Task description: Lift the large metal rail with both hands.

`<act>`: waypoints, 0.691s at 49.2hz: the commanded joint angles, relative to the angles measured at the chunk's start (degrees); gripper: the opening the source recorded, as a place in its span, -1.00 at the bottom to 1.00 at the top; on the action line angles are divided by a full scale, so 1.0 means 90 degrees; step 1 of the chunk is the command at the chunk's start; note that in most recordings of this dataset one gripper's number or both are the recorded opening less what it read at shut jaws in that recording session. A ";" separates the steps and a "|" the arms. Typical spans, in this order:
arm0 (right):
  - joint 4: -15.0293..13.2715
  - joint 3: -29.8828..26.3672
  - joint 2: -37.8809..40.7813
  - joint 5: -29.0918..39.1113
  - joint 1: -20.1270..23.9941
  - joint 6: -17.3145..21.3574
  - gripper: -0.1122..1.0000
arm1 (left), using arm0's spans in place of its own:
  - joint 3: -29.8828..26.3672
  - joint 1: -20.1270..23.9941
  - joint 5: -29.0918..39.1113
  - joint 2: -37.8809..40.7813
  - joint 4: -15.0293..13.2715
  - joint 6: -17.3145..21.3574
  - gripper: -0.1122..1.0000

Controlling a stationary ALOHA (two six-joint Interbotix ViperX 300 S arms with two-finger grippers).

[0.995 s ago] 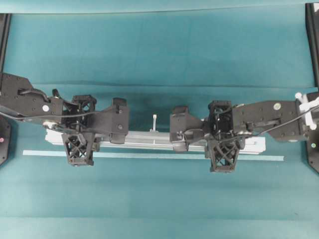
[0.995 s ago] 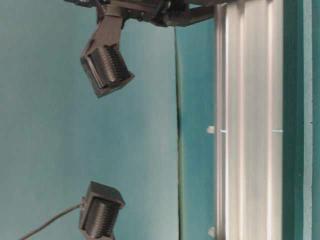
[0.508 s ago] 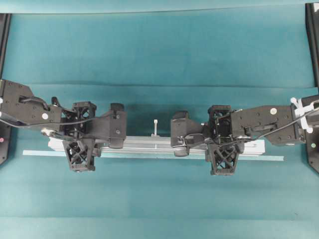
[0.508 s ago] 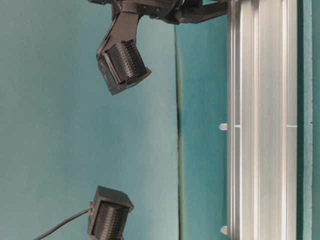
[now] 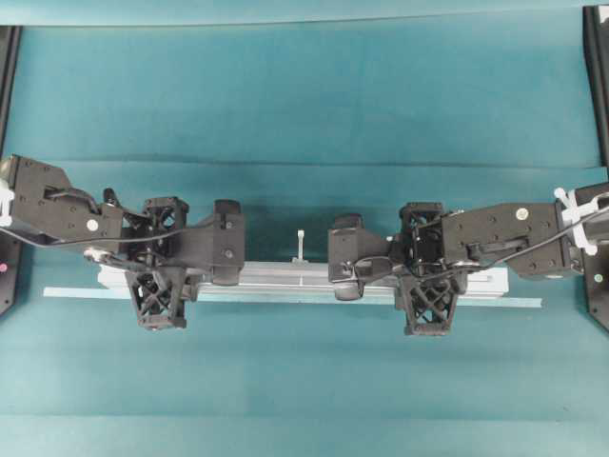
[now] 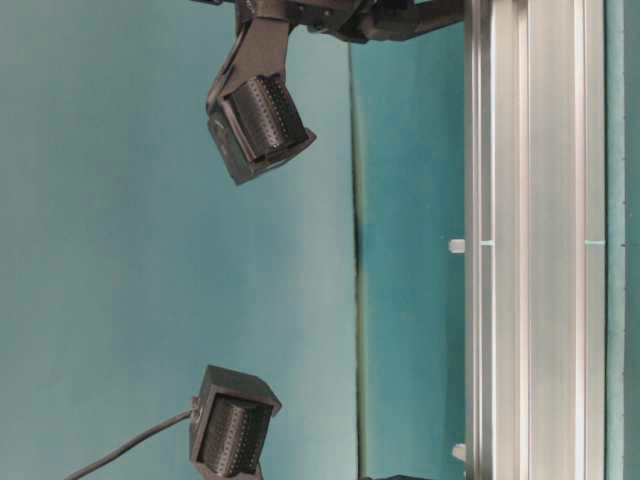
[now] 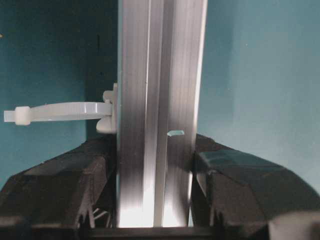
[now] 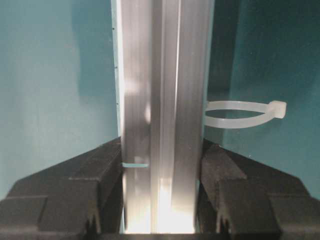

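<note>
The large metal rail (image 5: 285, 276) is a long silver grooved bar running left to right, low over the teal table; I cannot tell if it touches. My left gripper (image 5: 160, 271) is shut on its left part and my right gripper (image 5: 426, 271) on its right part. In the left wrist view the black fingers (image 7: 75, 175) press both sides of the rail (image 7: 160, 75), beside a white tie (image 7: 60, 111). The right wrist view shows the same hold on the rail (image 8: 162, 75), with a looped tie (image 8: 245, 114). From table level the rail (image 6: 530, 250) fills the right side.
A thin pale teal strip (image 5: 514, 302) lies flat on the table just in front of the rail and reaches past both its ends. A middle tie (image 5: 300, 243) stands up from the rail's back edge. Black frame posts (image 5: 595, 57) flank the table (image 5: 304, 95).
Both grippers have kept their hold and come down with the rail, which now sits nearer the table and the strip. The left arm has shifted slightly to the right.
</note>
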 commanded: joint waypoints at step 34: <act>0.0010 0.0068 0.0000 -0.0576 -0.0029 0.0029 -0.10 | -0.0146 -0.0029 0.0000 -0.0059 -0.0010 0.0029 -0.14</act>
